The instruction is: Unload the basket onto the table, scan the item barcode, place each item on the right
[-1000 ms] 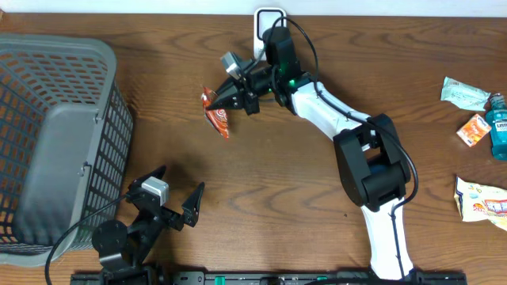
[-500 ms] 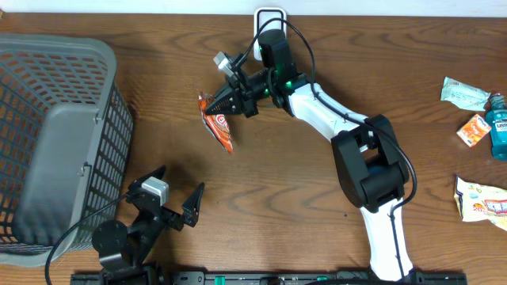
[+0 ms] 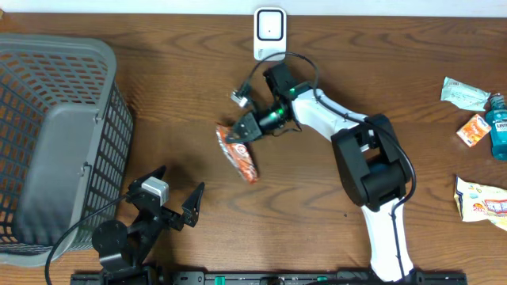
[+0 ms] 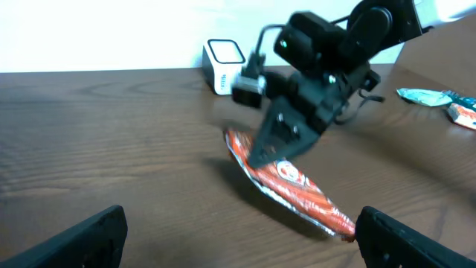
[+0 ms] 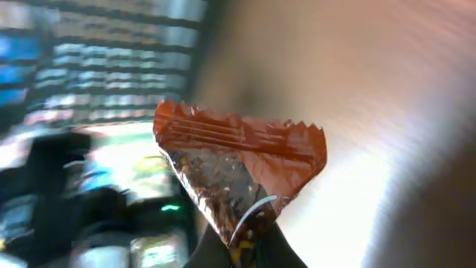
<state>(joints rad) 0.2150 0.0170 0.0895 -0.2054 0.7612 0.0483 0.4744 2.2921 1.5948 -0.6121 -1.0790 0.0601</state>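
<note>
While the right gripper [image 3: 242, 129] hangs over the middle of the table [image 3: 158, 71], its jaws are pinched tight on one end of an orange packet [image 3: 240, 154]. The packet slants down from the fingers toward the front edge of the table. From the left wrist view its lower, crimped end seems to rest on the wood, though the angle is too shallow to be sure of contact. The packet is well in front of the white scanner [image 3: 269, 33], which stands upright at the back edge, and the right arm's wrist lies between the two. The packet's orange printed face, with a round white mark, is turned up toward the overhead camera. Seen from the right wrist, the free end is a saw-toothed seam pointing away from the lens, with a darker, speckled side facing the camera. Everything behind it there is blurred. The left gripper [image 3: 170, 198] is raised near the front left of the table, just beside the grey basket [image 3: 55, 142]. Its jaws are spread wide and hold nothing, and from its own camera the packet shows between the two black fingers [image 4: 82, 238]. A blue bottle [image 3: 497, 127] and a few small wrappers [image 3: 479, 198] lie along the far right edge, well apart from both arms.
</note>
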